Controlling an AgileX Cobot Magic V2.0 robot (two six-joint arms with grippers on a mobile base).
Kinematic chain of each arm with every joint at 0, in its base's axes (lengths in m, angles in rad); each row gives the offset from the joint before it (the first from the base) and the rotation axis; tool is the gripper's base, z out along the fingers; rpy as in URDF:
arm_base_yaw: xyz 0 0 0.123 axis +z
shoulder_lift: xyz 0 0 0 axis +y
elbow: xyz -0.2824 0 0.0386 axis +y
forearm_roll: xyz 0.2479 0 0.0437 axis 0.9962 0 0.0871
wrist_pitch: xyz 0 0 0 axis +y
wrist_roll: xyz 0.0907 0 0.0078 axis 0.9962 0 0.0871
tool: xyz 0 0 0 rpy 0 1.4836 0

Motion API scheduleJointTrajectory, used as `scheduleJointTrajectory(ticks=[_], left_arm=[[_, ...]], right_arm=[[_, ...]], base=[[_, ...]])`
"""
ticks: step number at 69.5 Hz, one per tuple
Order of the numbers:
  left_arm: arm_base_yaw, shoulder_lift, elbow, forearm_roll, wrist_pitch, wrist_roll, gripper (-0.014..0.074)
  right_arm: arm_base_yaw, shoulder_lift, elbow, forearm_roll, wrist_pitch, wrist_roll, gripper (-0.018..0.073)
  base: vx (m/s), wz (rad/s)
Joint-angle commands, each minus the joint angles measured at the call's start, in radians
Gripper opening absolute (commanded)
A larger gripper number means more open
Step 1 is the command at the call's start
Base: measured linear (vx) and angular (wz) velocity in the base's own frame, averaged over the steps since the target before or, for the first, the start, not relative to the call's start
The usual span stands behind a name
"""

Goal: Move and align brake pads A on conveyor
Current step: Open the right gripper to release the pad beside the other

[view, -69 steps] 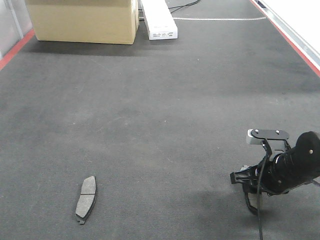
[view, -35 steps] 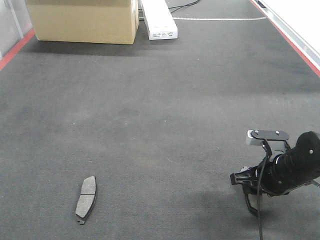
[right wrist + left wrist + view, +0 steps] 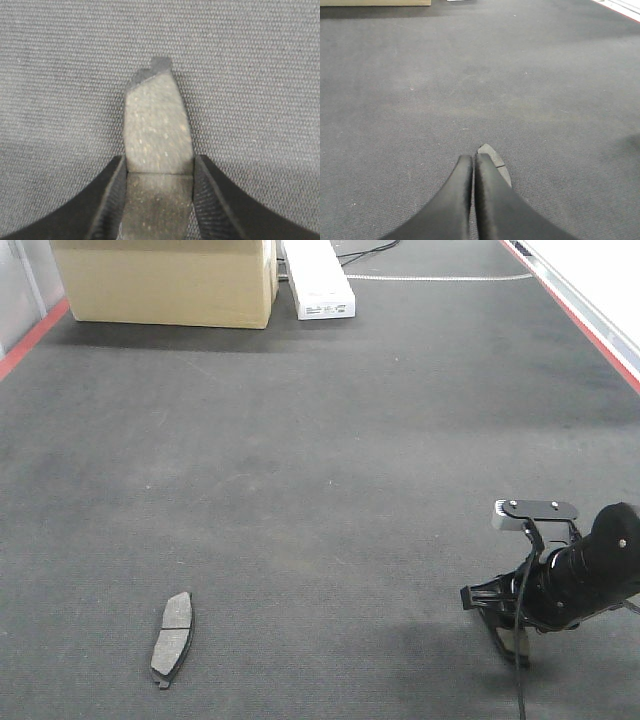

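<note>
Exterior front-facing view: on the counter, the right pincer at near right is clamped on one brake pad, long axis running out past its tips, well apart from the near-left brake pad lying near-to-far, seemingly just beyond the left pincer, whose tips are together.

My left gripper rises from the bottom centre, its two glossy black fingers pressed together along their length with nothing between them. Just beyond the tips and slightly to the right, the grey end of a brake pad lies flat on the conveyor belt; the rest is hidden behind one finger. The dark felt-like belt fills nearly everything. A cardboard box edges the top left and a red stripe the top right.
</note>
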Motion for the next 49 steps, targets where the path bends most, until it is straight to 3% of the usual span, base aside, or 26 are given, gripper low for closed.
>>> scheduleJointTrajectory(ticks=[1,30,49], left_arm=[[-0.005,0.011,-0.024,0.007,-0.078,-0.004,-0.0006],[-0.005,0.011,-0.024,0.007,-0.078,-0.004,-0.0006],[-0.005,0.011,-0.024,0.007,-0.078,-0.004,-0.0006]], right_arm=[[0.0,-0.045,-0.031,0.002,-0.034,-0.011,0.0302],[0.0,-0.131,-0.031,0.002,-0.003,-0.01,0.034],[0.0,-0.407,-0.031,-0.043,0.079,-0.011,0.0263]], base=[[0.0,0.0],[0.0,0.0],[0.0,0.0]])
